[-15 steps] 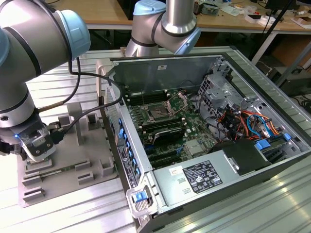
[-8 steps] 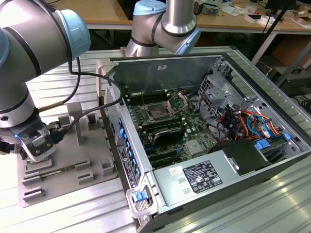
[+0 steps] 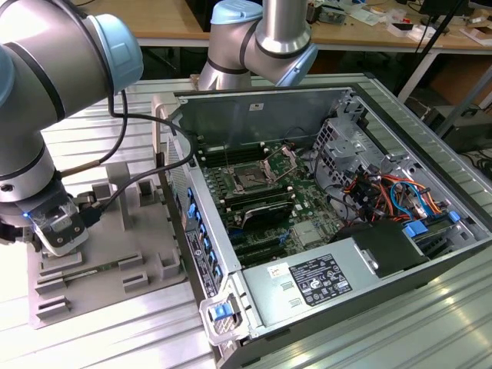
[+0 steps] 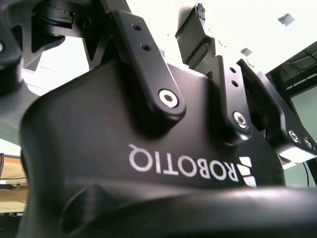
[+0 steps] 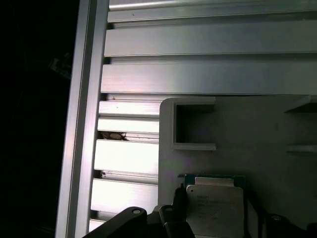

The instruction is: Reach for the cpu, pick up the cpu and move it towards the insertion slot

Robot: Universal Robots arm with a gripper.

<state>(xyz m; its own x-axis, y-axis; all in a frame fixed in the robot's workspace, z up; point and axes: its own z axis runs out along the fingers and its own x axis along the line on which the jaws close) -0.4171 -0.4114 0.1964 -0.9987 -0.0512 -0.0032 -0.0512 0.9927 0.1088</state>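
The cpu (image 5: 216, 210), a flat square chip with a silvery top and a thin green rim, lies low against the grey moulded tray (image 5: 257, 129) in the first wrist view. My gripper (image 5: 216, 198) is shut on it, a dark finger pressed to each side edge. In the exterior view the gripper (image 3: 58, 231) sits low over the tray (image 3: 108, 261) at that view's left. The insertion slot (image 3: 250, 179), a dark square socket in a shiny metal frame, lies on the green board inside the open computer case, well off to the exterior view's right. The gripper's black housing (image 4: 148, 163) shows in the second wrist view.
The case's upright side wall (image 3: 188, 223) stands between the tray and the board. Inside are black memory slots (image 3: 265, 206), a pale heatsink (image 3: 307, 234), a power supply (image 3: 323, 280) and coloured cables (image 3: 384, 192). Ribbed aluminium table profiles (image 5: 198, 74) surround the tray. A black cable (image 3: 134, 184) runs to the wrist.
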